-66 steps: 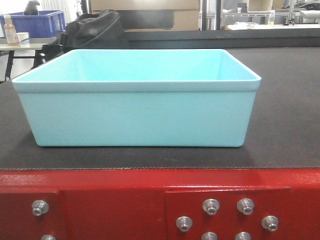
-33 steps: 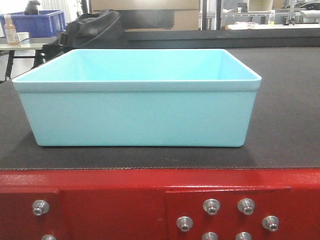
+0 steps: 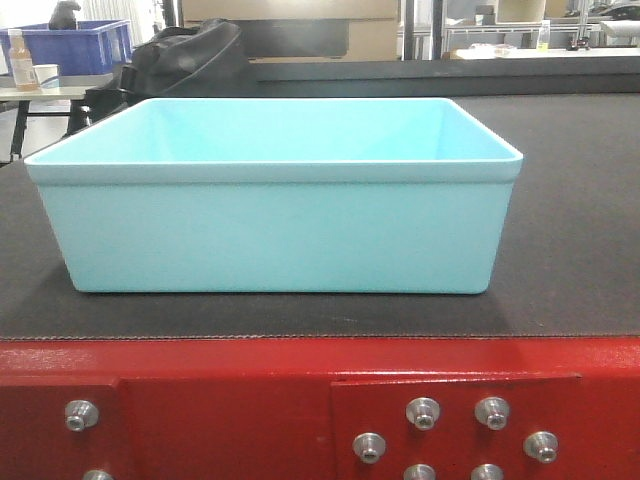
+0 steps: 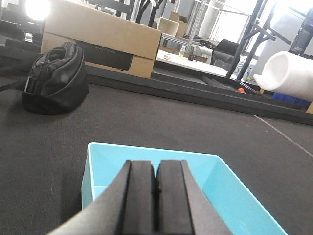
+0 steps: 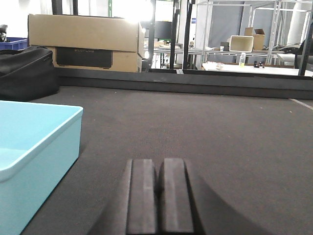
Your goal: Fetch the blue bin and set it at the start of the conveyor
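Observation:
The pale cyan blue bin (image 3: 275, 195) stands upright and empty on the dark woven belt (image 3: 580, 200) of the conveyor start, just behind its red bolted frame (image 3: 250, 400). No gripper shows in the front view. In the left wrist view my left gripper (image 4: 156, 169) is shut and empty, above the blue bin (image 4: 230, 191), over its open inside. In the right wrist view my right gripper (image 5: 160, 166) is shut and empty, over the belt (image 5: 220, 127), to the right of the blue bin (image 5: 34, 142) and apart from it.
A black bag (image 3: 190, 55) lies on the belt behind the bin, also in the left wrist view (image 4: 54, 78). A cardboard box (image 5: 83, 41) stands beyond the belt's far rail. A dark blue bin (image 3: 70, 45) and a table with bottles are at the far left.

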